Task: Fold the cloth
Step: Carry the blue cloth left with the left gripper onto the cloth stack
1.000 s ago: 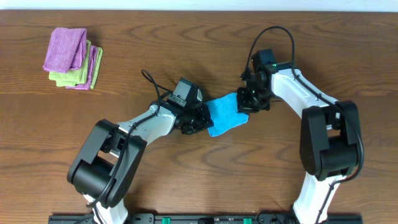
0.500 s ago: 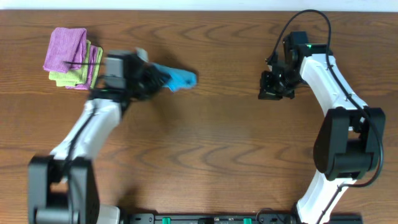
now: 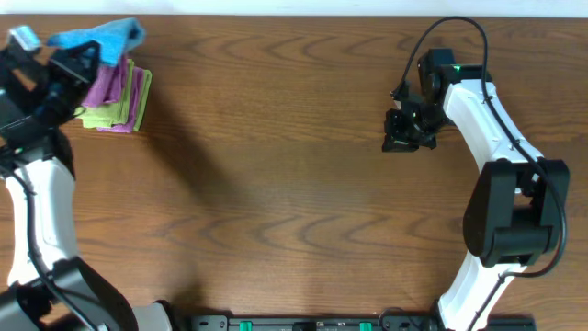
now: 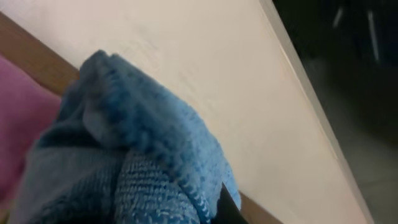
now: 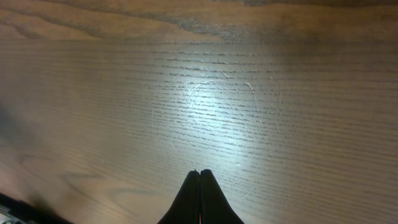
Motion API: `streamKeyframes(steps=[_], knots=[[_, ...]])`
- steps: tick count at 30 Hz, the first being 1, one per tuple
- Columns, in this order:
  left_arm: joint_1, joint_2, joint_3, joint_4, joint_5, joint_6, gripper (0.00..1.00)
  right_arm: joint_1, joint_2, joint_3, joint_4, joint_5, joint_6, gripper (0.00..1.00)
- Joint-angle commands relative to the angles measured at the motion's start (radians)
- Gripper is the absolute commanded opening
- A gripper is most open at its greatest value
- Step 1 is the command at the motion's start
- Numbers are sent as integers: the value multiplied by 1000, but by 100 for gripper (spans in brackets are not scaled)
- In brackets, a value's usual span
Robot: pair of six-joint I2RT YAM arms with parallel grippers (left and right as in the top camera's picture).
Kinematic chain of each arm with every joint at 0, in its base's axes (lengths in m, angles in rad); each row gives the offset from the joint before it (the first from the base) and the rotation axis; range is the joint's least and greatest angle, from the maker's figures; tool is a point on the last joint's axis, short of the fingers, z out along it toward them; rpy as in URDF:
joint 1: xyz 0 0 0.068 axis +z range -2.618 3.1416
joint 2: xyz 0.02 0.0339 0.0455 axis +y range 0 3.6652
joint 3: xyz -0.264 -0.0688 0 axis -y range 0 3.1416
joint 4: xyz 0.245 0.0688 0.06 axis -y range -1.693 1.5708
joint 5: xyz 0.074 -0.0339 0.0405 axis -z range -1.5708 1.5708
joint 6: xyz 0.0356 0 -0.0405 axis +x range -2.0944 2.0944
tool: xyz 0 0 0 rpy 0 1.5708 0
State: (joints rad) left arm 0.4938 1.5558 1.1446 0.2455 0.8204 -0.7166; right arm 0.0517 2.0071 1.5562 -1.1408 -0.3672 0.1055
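**Blue cloth bunched in L gripper, over the stack at far-left corner**

From overhead I've got the left gripper point(image 3: 73, 61) up at the far-left corner of the table point(image 3: 276, 211), clamped on the cloth point(image 3: 99, 37). The cloth is sky-blue microfibre, crumpled into a wad rather than lying flat, w/ most of it sticking out past the fingers toward the table's back edge. It sits right over the top of the purple cloth point(image 3: 112, 83), which is folded and stacked on the light green cloth point(image 3: 99, 118). The blue wad isn't touching that stack; it's held well clear above it.

Left wrist cam: the cloth point(image 4: 137, 155) fills the lower-left of the view, folds and knit texture close up and a bit blurred. A sliver of purple cloth point(image 4: 15, 130) shows at the left edge, a thin strip of wood beside it, and a pale surface point(image 4: 205, 68) beyond the table edge. One dark fingertip point(image 4: 229, 208) pokes out under the blue fabric.

The right gripper point(image 3: 402, 140) is well apart from all that, on the right half of the table, above bare wood. Right wrist cam shows its fingers point(image 5: 194, 202) pressed together tip to tip w/ nothing between them, and only wood grain w/ a light glare patch below.
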Motion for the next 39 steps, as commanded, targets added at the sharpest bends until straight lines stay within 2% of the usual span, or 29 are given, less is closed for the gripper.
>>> streamKeyframes(steps=[1,12,18,24,30,39], knots=[[21,80,63,21,93,46,6,18,-27,14,-9,-7,-18,2],[24,329,376,4,150,158,6,63,-27,14,-48,-7,-44,2],[23,441,510,-143,116,339,6,80,-27,14,-49,-7,-44,2],[23,495,528,-190,64,491,6,81,-27,14,-56,-7,-44,2],[23,499,528,-238,6,594,6,91,-27,14,-53,-7,-43,2],[23,499,527,-372,-49,616,6,137,-27,14,-21,-7,-34,2]])
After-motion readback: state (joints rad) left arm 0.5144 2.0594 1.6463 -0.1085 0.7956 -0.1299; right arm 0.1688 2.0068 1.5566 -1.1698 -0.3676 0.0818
